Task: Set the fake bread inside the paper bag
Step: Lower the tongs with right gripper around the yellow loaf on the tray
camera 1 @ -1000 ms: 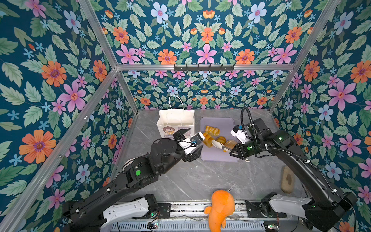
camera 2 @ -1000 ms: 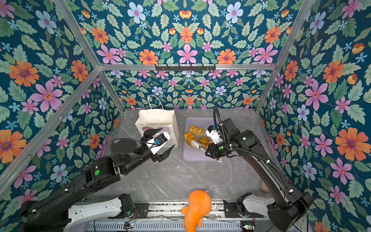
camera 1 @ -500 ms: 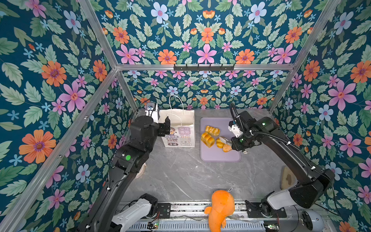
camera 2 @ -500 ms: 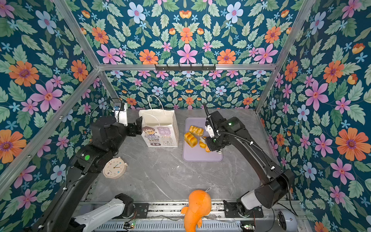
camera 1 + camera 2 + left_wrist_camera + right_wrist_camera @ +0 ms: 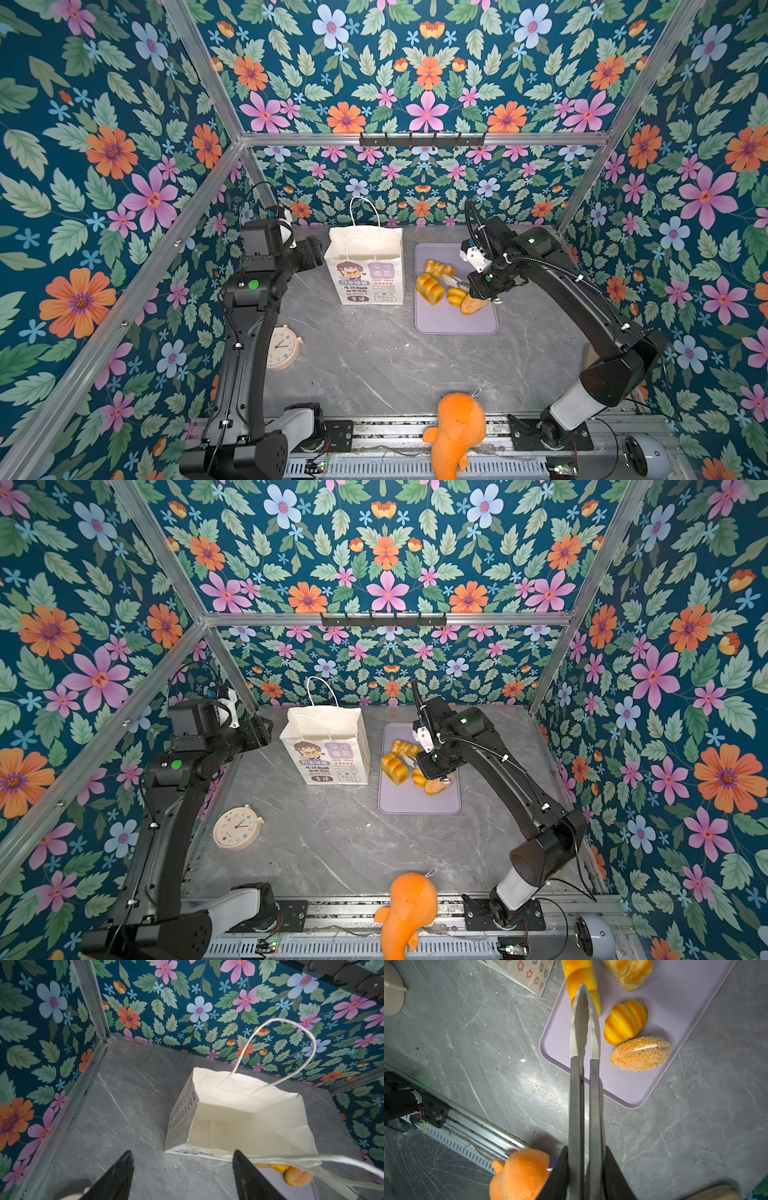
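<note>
well, the paper bag (image 5: 365, 266) is the biggest piece: it stands upright and open-mouthed, its inside bare. it looks like thin, light paper that would tip or crumple under a push, so steadying it at the rim seems wise. just beside it lies the lilac tray (image 5: 453, 322), which carries every piece to be bagged. the tongs (image 5: 583, 1084) come next, pressed together, tips over the blocky loaf (image 5: 430, 287). the right gripper (image 5: 586, 1153) is clamped on their handles. the left gripper (image 5: 182, 1152) hangs to the left of the bag, jaws spread, holding nothing. the loaf and the braided roll (image 5: 629, 972) look soft and glossy, likely squashy and slippery, so i would pinch them across the middle. the seeded roll (image 5: 641, 1053) has a rough crust that should grip better. the ridged bun (image 5: 625, 1022), smallest, is best taken across its ridges.
</note>
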`<state>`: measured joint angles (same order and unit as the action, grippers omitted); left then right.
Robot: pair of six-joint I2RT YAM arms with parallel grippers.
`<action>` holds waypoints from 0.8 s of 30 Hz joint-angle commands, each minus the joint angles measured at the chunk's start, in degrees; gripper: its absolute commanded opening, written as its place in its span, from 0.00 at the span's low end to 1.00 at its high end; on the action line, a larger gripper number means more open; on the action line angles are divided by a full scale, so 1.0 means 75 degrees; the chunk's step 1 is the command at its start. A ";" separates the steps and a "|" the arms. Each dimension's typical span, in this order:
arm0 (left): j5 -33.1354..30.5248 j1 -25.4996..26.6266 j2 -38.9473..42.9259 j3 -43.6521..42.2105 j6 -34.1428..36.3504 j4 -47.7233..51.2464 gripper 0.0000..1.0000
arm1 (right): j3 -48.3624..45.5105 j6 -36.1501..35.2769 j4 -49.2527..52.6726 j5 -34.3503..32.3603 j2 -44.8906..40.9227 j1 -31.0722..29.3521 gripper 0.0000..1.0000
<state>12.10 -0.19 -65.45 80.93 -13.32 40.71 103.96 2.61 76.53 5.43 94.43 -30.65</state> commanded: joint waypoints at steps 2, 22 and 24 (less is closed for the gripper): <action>0.0449 -0.0022 0.0230 -0.0452 -0.0151 -0.0152 0.74 | 0.0282 -0.0287 0.0226 0.0040 0.0513 -0.0014 0.28; 0.0510 -0.0018 0.1098 -0.2123 0.0123 -0.0797 0.71 | 0.0547 -0.0421 -0.0139 -0.0188 0.1285 -0.0143 0.41; 0.0517 -0.0022 0.1098 -0.2166 0.0147 -0.0842 0.71 | 0.0636 -0.0420 -0.0138 -0.0277 0.1381 -0.0165 0.41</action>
<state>16.25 -0.32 -57.21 64.84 -13.28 36.25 107.94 0.43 75.57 4.34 104.27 -31.66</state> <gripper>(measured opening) 0.708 0.412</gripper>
